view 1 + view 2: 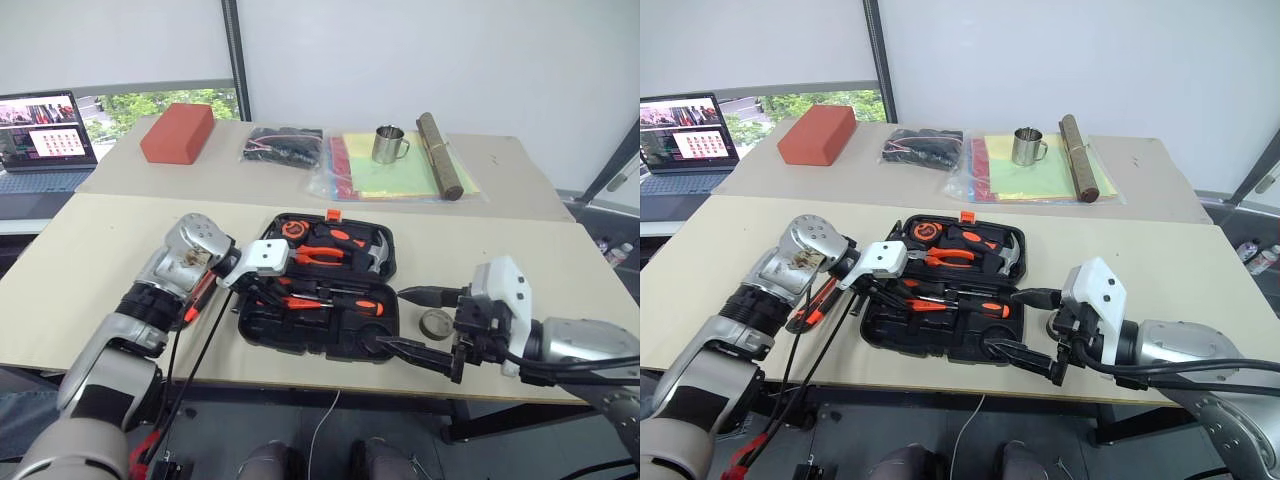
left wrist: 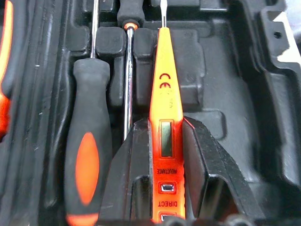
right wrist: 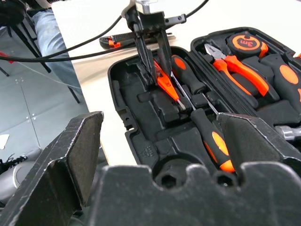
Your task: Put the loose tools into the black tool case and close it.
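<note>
The left gripper [image 3: 157,70] is clamped on the slim red-orange screwdriver [image 2: 162,94], holding it by the handle end with the steel tip pointing away along the moulded slots of the black tool case [image 1: 260,335]. The case lies open on the table [image 1: 90,260], near the front edge. In its nearer half, 2 screwdrivers with orange-black handles [image 3: 214,136] are already seated side by side, and the slim one hangs just above or in the empty slot beside them (whether it touches the plastic I cannot tell).

The right gripper [image 1: 425,325] hovers at the case's right front corner with its fingers spread wide and nothing between them. The small tape roll [image 1: 437,323] sits on the table just beside the case, between those fingers as seen from the head. The utility knife [image 1: 812,305] lies on the table to the left of the case, partly hidden under the left arm.

Risks from here, as I judge them: if the slim screwdriver is let go while skewed to its slot, it may ride up on a ridge and keep the lid from shutting. The cables trailing from the left wrist could drag the knife toward the table edge.
</note>
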Available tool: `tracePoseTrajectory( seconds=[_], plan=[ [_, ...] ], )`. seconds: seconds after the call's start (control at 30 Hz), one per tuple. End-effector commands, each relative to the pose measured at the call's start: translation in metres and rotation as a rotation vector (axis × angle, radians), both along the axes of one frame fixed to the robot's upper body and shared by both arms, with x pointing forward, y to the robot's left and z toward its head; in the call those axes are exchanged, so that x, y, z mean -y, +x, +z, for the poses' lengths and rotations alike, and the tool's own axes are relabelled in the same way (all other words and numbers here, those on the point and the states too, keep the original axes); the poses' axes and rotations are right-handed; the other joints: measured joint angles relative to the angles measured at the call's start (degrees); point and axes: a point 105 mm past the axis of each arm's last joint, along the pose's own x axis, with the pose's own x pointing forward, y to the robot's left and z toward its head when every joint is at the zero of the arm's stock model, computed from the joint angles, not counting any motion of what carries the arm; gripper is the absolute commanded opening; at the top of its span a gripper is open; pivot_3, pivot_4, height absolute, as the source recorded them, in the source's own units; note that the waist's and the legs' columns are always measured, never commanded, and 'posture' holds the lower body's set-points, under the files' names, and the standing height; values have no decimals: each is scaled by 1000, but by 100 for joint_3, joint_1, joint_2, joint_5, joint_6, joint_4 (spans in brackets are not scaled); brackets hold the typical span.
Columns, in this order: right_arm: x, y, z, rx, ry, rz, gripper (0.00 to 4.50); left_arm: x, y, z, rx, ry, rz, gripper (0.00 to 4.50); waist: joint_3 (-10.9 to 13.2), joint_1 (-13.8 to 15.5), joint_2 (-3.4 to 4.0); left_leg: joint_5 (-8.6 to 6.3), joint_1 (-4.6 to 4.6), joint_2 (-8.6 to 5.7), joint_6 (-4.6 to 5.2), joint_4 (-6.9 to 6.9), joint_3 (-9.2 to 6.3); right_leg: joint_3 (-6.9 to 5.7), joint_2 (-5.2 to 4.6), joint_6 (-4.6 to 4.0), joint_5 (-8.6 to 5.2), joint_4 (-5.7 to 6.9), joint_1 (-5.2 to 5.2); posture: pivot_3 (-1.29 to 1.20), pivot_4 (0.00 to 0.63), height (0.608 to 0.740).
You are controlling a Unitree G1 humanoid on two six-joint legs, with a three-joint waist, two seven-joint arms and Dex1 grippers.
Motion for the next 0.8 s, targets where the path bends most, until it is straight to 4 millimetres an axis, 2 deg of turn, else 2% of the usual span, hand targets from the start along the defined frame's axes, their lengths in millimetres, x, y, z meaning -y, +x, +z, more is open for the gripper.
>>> tracePoseTrajectory(
  seconds=[0.03,0.07,0.13,0.2,0.27,0.47,0.57,0.73,0.8],
  plan=[
    [-2,-2,11,73,16,-3,4500,2,2,9,28,22,-29,446,0,-3,0,0,0,0,0,0,0,1,0,0,0,0,0,0,150,736],
    [-2,-2,11,74,17,-5,4500,2,1,9,24,22,-33,446,0,-5,0,0,0,1,0,0,-2,2,0,0,0,0,0,0,150,736],
    [-2,-2,11,74,19,-8,4500,1,0,11,23,21,-38,1458,0,-6,0,0,0,1,0,0,-3,3,0,0,0,0,0,0,150,736],
    [-2,-2,11,74,21,-9,4500,1,-3,16,14,-7,-36,2067,0,-6,0,0,-1,1,0,0,-3,3,0,0,0,0,0,0,150,736],
    [-2,-2,11,73,23,-13,4500,-1,-11,33,-24,-94,-34,2796,1,-11,-1,0,-3,1,0,0,-4,4,0,0,0,-1,-1,0,150,736],
    [1,-4,9,62,27,-28,4500,-22,-26,60,-104,-267,24,2796,0,-26,1,0,-13,2,0,1,-14,11,-2,0,0,2,-11,0,150,736],
    [3,-3,7,56,31,-35,4500,-26,-21,58,-125,-363,77,2099,0,-16,1,0,-11,1,1,5,-13,8,0,7,-3,1,-5,0,150,736],
    [4,1,7,50,32,-34,4500,-13,-7,31,-104,-439,137,129,0,19,1,-5,-9,-1,9,27,-25,-2,0,33,-12,-2,21,0,150,736],
    [4,3,8,49,34,-34,4500,-6,-4,21,-109,-456,150,17,0,9,0,-7,-10,-2,12,29,-24,1,-1,35,-7,-5,23,0,150,736]
  ],
)
